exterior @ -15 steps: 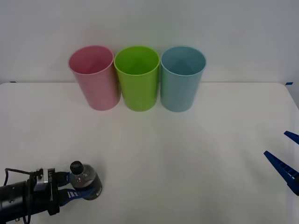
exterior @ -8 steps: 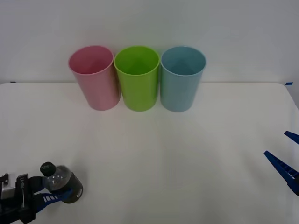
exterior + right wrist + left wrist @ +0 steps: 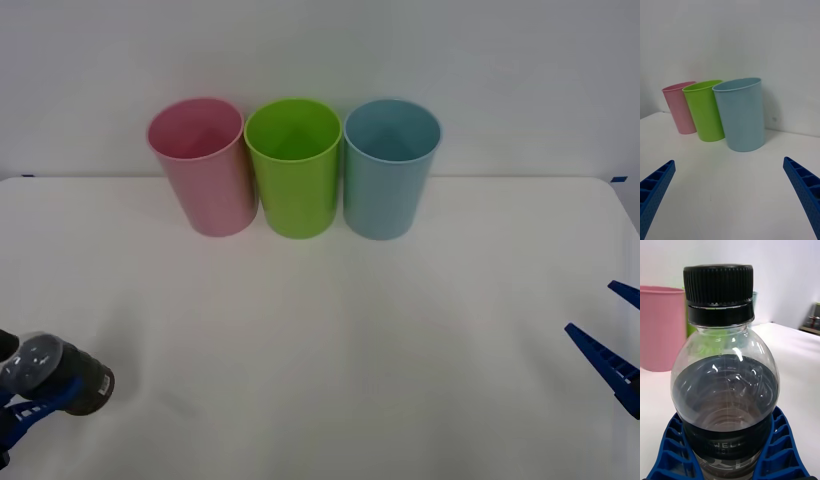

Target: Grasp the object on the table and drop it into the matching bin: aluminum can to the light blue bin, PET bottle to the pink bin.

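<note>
The PET bottle (image 3: 58, 373), clear with a black cap and a dark grey label band, is held at the table's near left corner, cap tilted toward the camera. My left gripper (image 3: 40, 403) is shut on it. In the left wrist view the bottle (image 3: 725, 382) stands upright between the blue fingers (image 3: 779, 450). The pink bin (image 3: 203, 165) stands at the back left of the row, the light blue bin (image 3: 389, 165) at its right end. Well above the table at its right edge, my right gripper (image 3: 612, 345) waits open with nothing in it.
A lime green bin (image 3: 294, 165) stands between the pink and light blue ones, all three touching or nearly so at the table's far edge by the wall. The white table (image 3: 350, 330) stretches bare between the bins and the grippers.
My left gripper has carried the bottle to the left, toward the near left corner, and the bottle now looks larger and higher. The right arm has not moved.
</note>
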